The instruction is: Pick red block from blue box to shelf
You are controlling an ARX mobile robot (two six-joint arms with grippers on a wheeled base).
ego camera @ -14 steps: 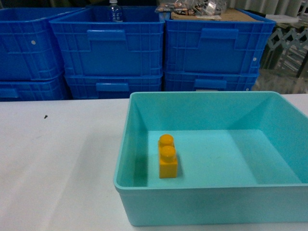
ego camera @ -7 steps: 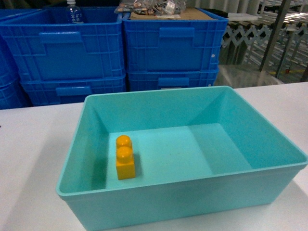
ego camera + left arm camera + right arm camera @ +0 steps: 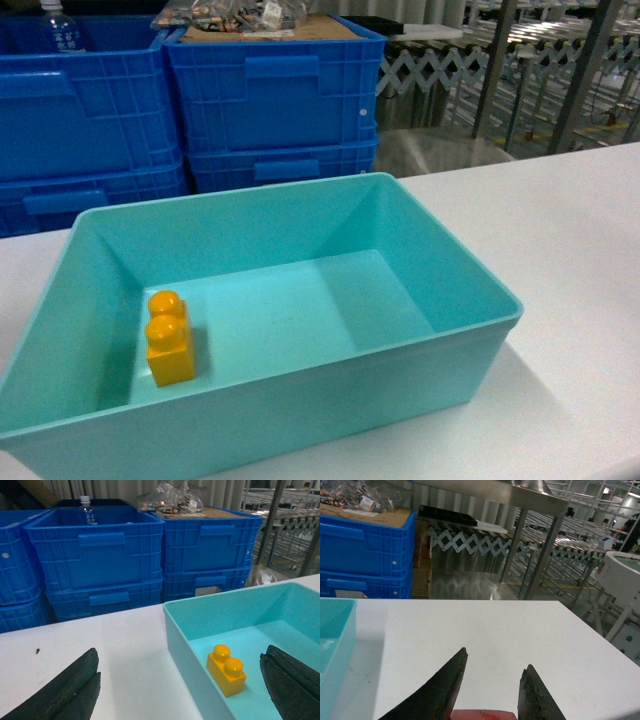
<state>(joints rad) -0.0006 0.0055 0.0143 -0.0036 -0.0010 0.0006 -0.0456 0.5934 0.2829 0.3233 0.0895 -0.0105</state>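
- Gripping the red block (image 3: 482,714), the right gripper (image 3: 489,700) shows its two dark fingers (image 3: 440,690) closed in on the brick; only the block's top edge peeks in at the bottom of the right wrist view, lodged between the fingertips.
- Below that gripper lies bare white table (image 3: 485,630), with the blue box (image 3: 335,650) off to its left, apart from the block.
- Seen from the head camera, the blue box sits on the near part of the table, and its only content is a yellow two-stud brick (image 3: 169,337) standing by the left wall.
- The left gripper (image 3: 180,690) has its jaws spread wide: one finger hangs over the table left of the box, the other over the box interior, with the yellow brick between them and touching neither.
- Stacked dark blue crates (image 3: 270,100) stand beyond the table's far edge.
- Steel racking (image 3: 560,535) rises far right; whether this is the shelf cannot be told.
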